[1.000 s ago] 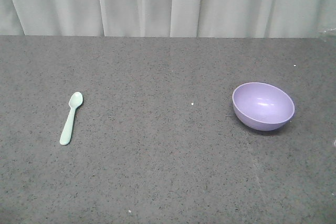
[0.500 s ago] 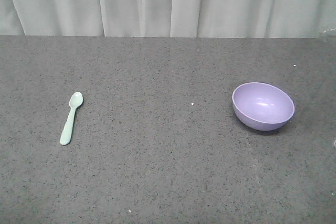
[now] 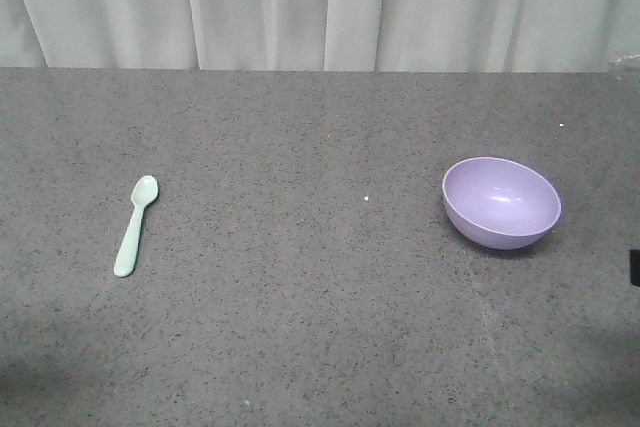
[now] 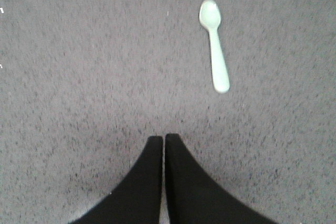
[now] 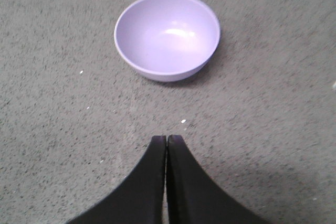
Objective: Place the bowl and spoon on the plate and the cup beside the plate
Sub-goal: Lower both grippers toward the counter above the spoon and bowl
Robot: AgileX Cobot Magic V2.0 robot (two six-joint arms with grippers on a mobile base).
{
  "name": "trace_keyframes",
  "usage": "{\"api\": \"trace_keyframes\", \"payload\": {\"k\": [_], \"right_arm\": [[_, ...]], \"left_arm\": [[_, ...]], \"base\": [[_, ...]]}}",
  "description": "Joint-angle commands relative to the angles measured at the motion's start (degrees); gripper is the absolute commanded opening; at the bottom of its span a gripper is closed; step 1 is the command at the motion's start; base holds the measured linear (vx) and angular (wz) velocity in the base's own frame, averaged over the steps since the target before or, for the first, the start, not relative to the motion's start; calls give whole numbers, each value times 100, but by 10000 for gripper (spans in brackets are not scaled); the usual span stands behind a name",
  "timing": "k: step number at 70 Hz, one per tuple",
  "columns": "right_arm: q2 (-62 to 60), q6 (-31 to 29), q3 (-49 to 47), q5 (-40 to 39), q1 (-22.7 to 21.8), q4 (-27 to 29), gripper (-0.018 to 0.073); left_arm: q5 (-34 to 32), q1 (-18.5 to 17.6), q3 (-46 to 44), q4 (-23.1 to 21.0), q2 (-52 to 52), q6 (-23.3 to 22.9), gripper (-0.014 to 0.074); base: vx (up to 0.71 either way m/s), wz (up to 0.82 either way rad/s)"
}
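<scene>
Speckled grey counter (image 3: 300, 337) before pale curtains (image 3: 300, 7) carries the spoon (image 3: 135, 227) far left and the bowl (image 3: 501, 203) well apart at right, each likely laid out for its nearer arm. Both the left jaws and the right jaws hover pressed together, empty; plate and cup are unseen.

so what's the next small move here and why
Probably open the right fingers: they're shut, tips together, and the lavender bowl sits upright just ahead of them, untouched. No plate or cup shows in any view.
</scene>
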Motion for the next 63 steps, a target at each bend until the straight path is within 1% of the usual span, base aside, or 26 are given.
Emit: {"api": "trace_keyframes", "payload": {"k": [1, 4, 24, 29, 36, 43, 48, 58, 63], "right_arm": [[112, -31, -195, -287, -34, 220, -9], [129, -31, -195, -280, -34, 301, -9], [129, -37, -195, -269, -34, 245, -6], [129, -68, -195, -254, -34, 192, 1], [129, -73, -195, -242, -34, 178, 34], [129, -73, -195, -235, -34, 178, 99], [129, -73, -195, -215, -34, 178, 165], [129, -73, -195, -215, -34, 178, 365], [129, -73, -195, -213, -34, 178, 468]], "left_arm": [[86, -11, -191, 0, 317, -84, -6], [84, -11, -191, 0, 393, -84, -6], [27, -11, -191, 0, 471, -84, -6], [27, -11, -191, 0, 471, -84, -6], [21, -11, -191, 0, 471, -84, -6], [-27, -11, -191, 0, 471, -84, -3], [-105, -11, -191, 0, 471, -84, 4], [-192, -11, -191, 0, 471, -84, 47], [-192, -11, -191, 0, 471, -84, 89]], "base": [[0, 0], [0, 0], [0, 0], [0, 0], [0, 0], [0, 0], [0, 0], [0, 0], [0, 0]]}}
